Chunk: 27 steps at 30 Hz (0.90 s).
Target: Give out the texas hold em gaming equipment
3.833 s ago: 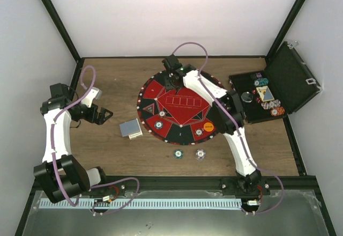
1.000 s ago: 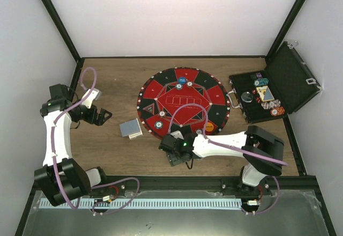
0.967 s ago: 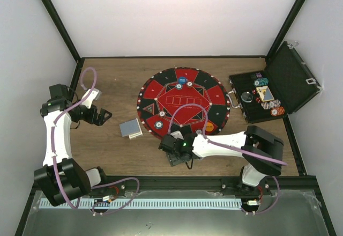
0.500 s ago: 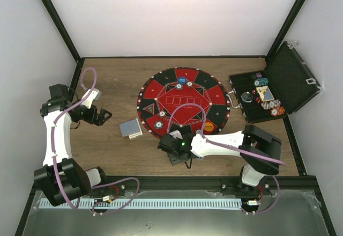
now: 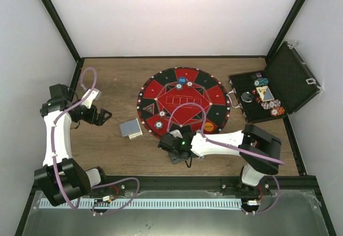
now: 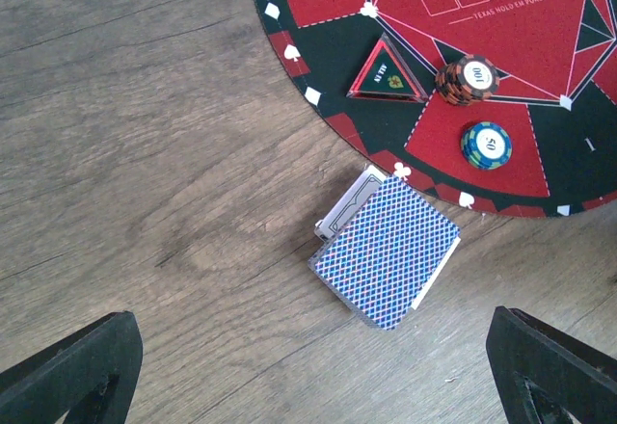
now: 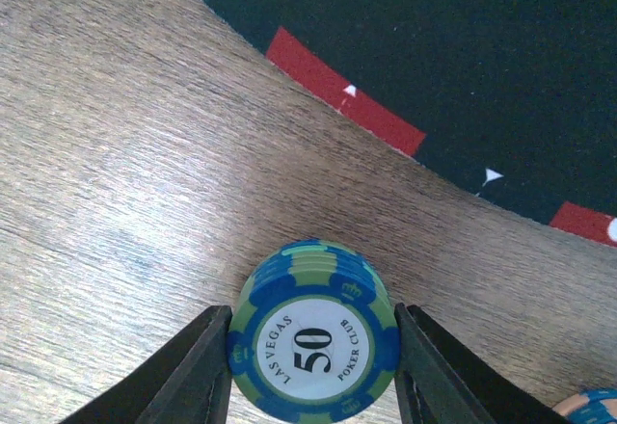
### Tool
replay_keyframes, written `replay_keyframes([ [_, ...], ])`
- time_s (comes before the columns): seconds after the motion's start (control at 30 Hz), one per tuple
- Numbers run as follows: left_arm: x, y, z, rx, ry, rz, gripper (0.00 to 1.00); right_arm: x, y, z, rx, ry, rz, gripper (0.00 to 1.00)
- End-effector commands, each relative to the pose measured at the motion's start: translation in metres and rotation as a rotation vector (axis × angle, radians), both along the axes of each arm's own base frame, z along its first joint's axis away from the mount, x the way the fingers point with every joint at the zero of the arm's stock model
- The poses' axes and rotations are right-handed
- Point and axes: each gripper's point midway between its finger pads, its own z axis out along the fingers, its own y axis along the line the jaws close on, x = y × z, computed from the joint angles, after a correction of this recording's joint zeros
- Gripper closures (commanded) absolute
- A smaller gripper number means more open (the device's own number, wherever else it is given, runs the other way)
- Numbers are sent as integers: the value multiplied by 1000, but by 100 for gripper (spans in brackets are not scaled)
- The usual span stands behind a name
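Right gripper [image 5: 174,154]: closing on the teal 50 chip stack [image 7: 312,347], one finger on each side.
Chip place: on the wood by the desk's near edge, just beside the mat [image 5: 161,88], probably to be carried to a seat.
Right arm: stretched low, leftward along the near edge.
Left gripper [image 5: 102,116]: open near the left edge, watching the cards [image 6: 386,258].

Mat [image 5: 161,88] mid-table [image 5: 107,145]. The case [image 5: 293,78] is to its right, lid up, chips [image 5: 274,109] and cards [image 5: 264,93] inside. Card deck [image 6: 386,251] on the table just off the mat's near-left edge. On the mat: triangle marker [image 6: 388,72] at left, chip pile [image 6: 466,78] just right of it, second pile [image 6: 485,145] before that. Far button disc [image 5: 183,80] at the far edge, near button disc [image 5: 209,126] near-right. Chip stack [image 7: 313,342] on the table just before the mat's near edge, between the right gripper [image 7: 314,364] fingers. Left gripper [image 5: 104,116] well left of the deck.
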Motion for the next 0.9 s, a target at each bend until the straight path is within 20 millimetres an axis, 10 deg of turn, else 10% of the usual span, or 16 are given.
replay_keyframes([
  [0.0, -2, -1, 1, 9, -19, -23, 0, 8, 8, 6, 20, -23, -11, 52],
  [0.63, -17, 7, 3, 182, -65, -153, 0, 11, 7, 13, 47, -21, -9, 68],
  [0.87, -23, 3, -4, 167, -48, -171, 0, 22, 2, 45, 84, -59, -38, 76],
])
